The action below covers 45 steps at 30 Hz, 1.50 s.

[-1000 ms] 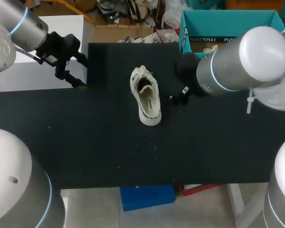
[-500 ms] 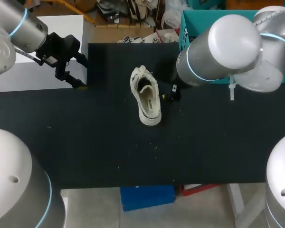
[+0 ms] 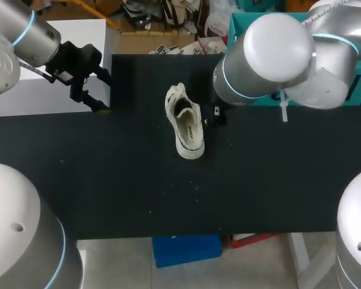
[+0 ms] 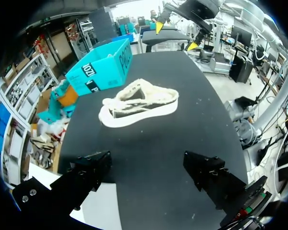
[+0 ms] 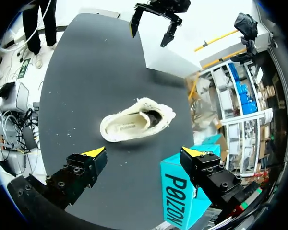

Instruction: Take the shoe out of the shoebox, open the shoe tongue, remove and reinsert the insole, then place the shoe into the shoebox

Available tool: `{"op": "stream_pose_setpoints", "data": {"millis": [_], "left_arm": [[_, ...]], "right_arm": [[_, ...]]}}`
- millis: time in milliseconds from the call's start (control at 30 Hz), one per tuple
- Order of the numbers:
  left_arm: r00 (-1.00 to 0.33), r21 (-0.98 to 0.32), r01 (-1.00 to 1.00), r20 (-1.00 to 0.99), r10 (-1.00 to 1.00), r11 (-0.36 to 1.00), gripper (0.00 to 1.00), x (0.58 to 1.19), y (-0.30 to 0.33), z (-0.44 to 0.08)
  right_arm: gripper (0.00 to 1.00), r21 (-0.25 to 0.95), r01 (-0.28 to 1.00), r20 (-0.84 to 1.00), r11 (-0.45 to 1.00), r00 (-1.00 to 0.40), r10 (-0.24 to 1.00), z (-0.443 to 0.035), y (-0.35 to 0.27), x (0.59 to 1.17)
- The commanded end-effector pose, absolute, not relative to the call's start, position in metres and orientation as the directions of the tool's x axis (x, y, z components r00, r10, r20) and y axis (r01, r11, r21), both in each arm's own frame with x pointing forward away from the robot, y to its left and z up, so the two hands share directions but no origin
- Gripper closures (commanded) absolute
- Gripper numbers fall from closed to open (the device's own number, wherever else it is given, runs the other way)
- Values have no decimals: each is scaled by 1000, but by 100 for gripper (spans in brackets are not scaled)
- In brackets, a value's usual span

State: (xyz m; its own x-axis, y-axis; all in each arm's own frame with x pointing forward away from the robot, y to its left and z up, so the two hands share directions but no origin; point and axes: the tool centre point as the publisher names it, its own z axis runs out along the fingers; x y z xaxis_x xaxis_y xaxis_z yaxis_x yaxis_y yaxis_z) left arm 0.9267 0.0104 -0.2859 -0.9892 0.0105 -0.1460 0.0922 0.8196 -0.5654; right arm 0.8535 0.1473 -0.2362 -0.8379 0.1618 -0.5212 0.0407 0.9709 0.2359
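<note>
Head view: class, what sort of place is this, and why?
Probably a robot test bench: a left arm and right arm over a black table, with a white shoe and teal shoebox.

Even, soft light falls from overhead on the shoe [image 3: 185, 122]; it throws hardly any shadow on the black table [image 3: 108, 180], and only the shoe's opening is dark; the right arm [image 3: 271, 45] just beside the shoe carries a broad pale sheen; the white block [image 3: 24, 99] well off on the shoe's other side is bright, near glare; in the right wrist view the table around the shoe looks washed grey, and its edges bow away from the shoe.
</note>
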Motion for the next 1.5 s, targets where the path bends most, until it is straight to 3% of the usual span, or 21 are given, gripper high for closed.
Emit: {"op": "stream_pose_setpoints", "data": {"millis": [33, 300, 767, 1133, 1167, 1200, 1233, 1267, 1300, 1367, 1500], "left_arm": [[-989, -564, 93, -151, 8, 820, 0, 926, 10, -287], [-989, -564, 93, -151, 8, 820, 0, 926, 10, -287], [-989, -564, 93, -151, 8, 820, 0, 926, 10, -287], [-989, -564, 93, -151, 8, 820, 0, 926, 10, -287], [-989, -564, 93, -151, 8, 820, 0, 926, 10, -287], [-989, -564, 93, -151, 8, 820, 0, 926, 10, -287], [-989, -564, 93, -151, 8, 820, 0, 926, 10, -287], [-989, -564, 93, -151, 8, 820, 0, 926, 10, -287], [-989, -564, 93, -151, 8, 820, 0, 926, 10, -287], [-989, -564, 93, -151, 8, 820, 0, 926, 10, -287], [-989, -564, 93, -151, 8, 820, 0, 926, 10, -287]], "right_arm": [[0, 346, 199, -389, 917, -859, 334, -246, 161, 885], [0, 419, 543, -144, 728, -752, 643, -270, 198, 924], [0, 419, 543, -144, 728, -752, 643, -270, 198, 924], [0, 448, 713, 13, 539, -608, 794, -289, 185, 931], [8, 452, 717, 10, 530, -599, 801, -290, 184, 932], [49, 454, 725, 10, 519, -586, 810, -291, 182, 933], [51, 450, 731, 10, 513, -578, 816, -293, 181, 934], [42, 449, 737, 11, 505, -570, 822, -296, 178, 936], [42, 444, 744, 9, 500, -561, 827, -298, 177, 937], [51, 440, 758, 11, 482, -541, 841, -304, 175, 940], [51, 427, 777, 23, 462, -520, 854, -316, 173, 946]]}}
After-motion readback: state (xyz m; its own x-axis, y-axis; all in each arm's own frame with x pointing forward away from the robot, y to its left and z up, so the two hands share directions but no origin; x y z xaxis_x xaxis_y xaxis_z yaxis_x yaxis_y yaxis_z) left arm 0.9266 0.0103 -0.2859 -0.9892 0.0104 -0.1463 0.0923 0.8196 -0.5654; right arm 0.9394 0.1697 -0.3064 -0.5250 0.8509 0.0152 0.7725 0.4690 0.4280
